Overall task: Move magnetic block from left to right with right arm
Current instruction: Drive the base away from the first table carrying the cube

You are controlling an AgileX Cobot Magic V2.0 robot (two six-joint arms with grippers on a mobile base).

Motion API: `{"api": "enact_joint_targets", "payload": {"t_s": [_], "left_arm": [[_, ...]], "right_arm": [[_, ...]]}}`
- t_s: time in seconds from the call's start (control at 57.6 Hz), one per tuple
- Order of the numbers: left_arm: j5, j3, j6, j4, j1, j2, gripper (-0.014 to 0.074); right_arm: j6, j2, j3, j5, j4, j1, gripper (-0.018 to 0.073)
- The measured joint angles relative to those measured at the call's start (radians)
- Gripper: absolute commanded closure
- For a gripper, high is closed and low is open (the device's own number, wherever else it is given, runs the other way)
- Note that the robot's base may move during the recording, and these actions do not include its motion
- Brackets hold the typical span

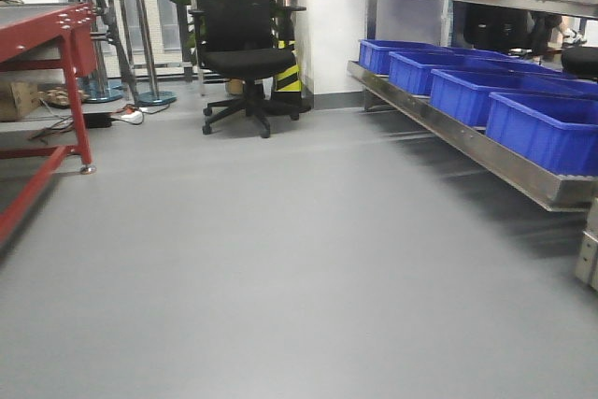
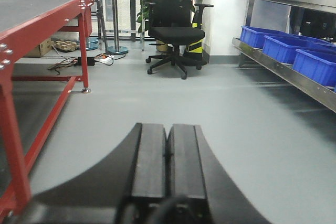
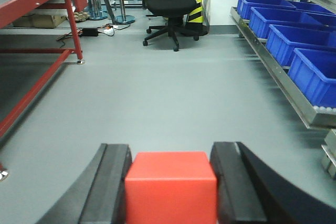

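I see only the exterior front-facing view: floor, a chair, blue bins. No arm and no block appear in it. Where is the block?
Observer: The right wrist view shows the block between the right jaws, which are shut on it.
Operator: And the left jaws, do they hold something?
Observer: No. In the left wrist view the left jaws are pressed together with nothing between them.
Operator: Does the block sit straight?
Observer: It looks so. Its top edge is level, and each jaw lies flat against one side.
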Motion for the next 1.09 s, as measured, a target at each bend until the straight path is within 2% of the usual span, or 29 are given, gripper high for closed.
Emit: {"api": "enact_joint_targets", "payload": {"t_s": [1.094], "left_arm": [[0.000, 0.000, 0.000, 0.000, 0.000, 0.000, 0.0722]], "right_arm": [[0.000, 0.000, 0.000, 0.002, 0.000, 0.000, 0.0376]]}}
